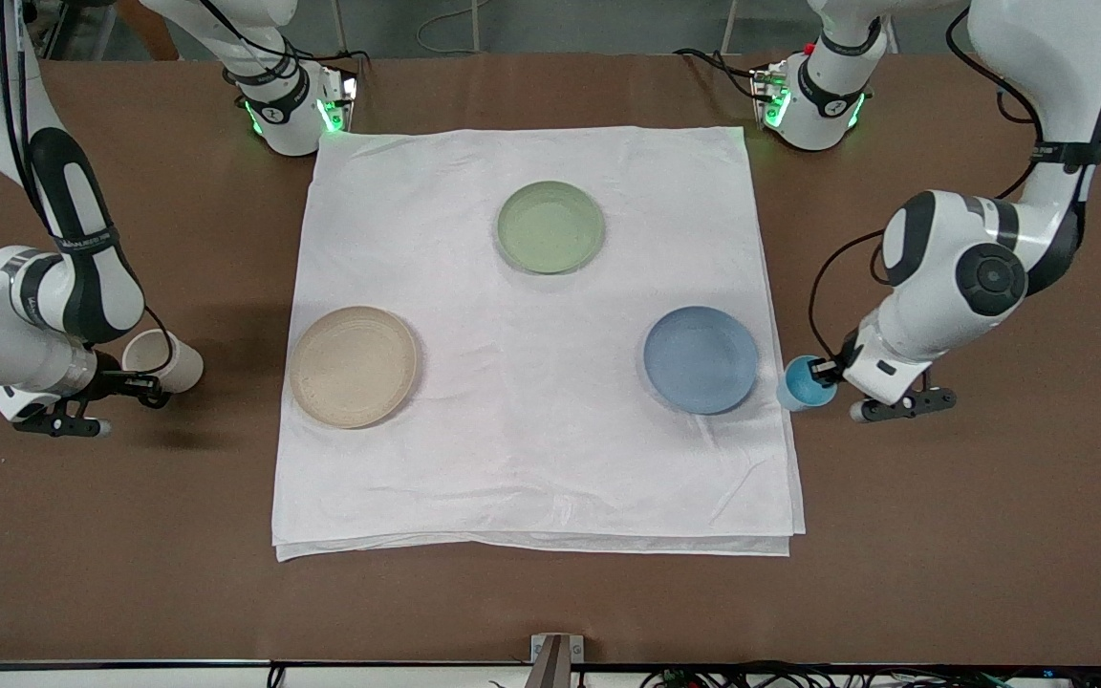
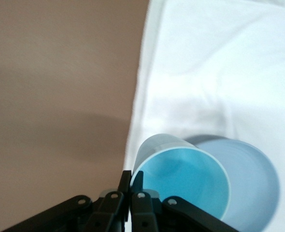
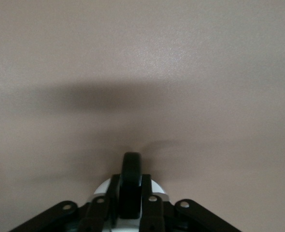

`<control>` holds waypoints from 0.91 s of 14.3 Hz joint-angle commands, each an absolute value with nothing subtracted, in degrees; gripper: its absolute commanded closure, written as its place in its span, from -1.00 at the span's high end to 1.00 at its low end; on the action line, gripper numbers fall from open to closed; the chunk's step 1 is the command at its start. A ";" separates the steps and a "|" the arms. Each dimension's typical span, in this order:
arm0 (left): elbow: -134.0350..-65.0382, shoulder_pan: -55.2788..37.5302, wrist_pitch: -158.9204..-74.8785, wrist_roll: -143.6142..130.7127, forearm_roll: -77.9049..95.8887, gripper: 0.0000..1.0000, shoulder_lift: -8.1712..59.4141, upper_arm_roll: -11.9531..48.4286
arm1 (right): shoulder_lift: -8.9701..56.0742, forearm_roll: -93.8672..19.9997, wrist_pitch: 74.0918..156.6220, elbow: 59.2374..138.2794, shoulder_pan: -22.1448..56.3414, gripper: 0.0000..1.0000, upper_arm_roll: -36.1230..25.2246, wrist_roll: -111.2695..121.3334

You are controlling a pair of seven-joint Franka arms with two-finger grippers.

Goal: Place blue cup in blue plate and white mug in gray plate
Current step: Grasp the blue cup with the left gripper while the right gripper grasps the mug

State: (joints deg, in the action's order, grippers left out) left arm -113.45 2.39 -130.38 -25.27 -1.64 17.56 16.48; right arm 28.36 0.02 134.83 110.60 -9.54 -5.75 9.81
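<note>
Left claw [image 1: 830, 371] clamps blue cup [image 1: 802, 383], right claw [image 1: 144, 385] closing on white mug [image 1: 164, 361], over brown table [image 1: 550, 592]

Pale green plate [image 1: 550, 226] on white cloth [image 1: 531, 459]; cloth covers brown table [image 1: 942, 535].

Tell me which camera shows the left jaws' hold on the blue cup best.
The left wrist view: the left gripper pinches the blue cup by its rim, the blue plate just past it. The front view shows the cup small, beside the plate, the grip largely hidden. The right wrist view does not show it.
</note>
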 commanded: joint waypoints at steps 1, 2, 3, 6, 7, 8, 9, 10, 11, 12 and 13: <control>-114.17 -0.16 -130.17 -32.06 -2.29 -1.00 18.80 17.93 | 27.07 -0.97 134.91 111.71 -9.50 -0.99 -4.92 10.64; -114.26 -1.74 -130.25 -32.95 -2.37 -0.99 19.85 17.93 | 26.46 -1.05 133.43 111.10 -8.71 -0.99 -4.66 10.46; -114.26 -2.71 -130.34 -33.65 -2.37 -0.98 20.82 17.93 | 25.59 -1.23 129.76 109.09 -6.53 -1.00 -4.57 10.02; -114.00 -4.30 -130.87 -35.42 -2.46 -0.72 23.11 17.93 | 23.92 -5.85 121.30 105.99 -2.30 -1.00 -2.74 3.54; -113.82 -4.57 -130.87 -35.42 -2.46 -0.32 23.46 17.93 | 23.30 -7.63 121.12 106.78 -0.72 -1.00 -2.03 1.25; -113.73 -4.48 -130.87 -35.51 -2.46 0.29 23.47 17.93 | 22.77 -8.08 121.29 107.83 1.38 -1.00 -2.02 -1.29; -113.56 -4.40 -130.87 -35.42 -2.46 0.99 23.12 17.93 | 22.24 -8.17 121.46 108.28 3.67 -0.99 -2.02 -4.28; -113.03 -4.05 -130.26 -35.42 -2.46 1.00 22.42 17.93 | 22.15 -8.17 121.46 108.37 5.52 -1.00 -2.02 -7.79; -111.90 -3.78 -129.21 -35.51 -2.46 1.00 21.54 17.93 | 22.15 -8.09 121.55 108.28 7.36 -1.00 -2.02 -11.04; -110.75 -3.69 -126.50 -35.51 -2.46 1.00 20.49 17.76 | 22.24 -8.09 122.16 108.28 9.38 -1.00 -2.02 -14.21; -108.31 -3.52 -122.65 -35.42 -2.46 1.00 19.17 17.32 | 22.41 -8.09 123.39 108.28 11.23 -1.00 -2.02 -16.94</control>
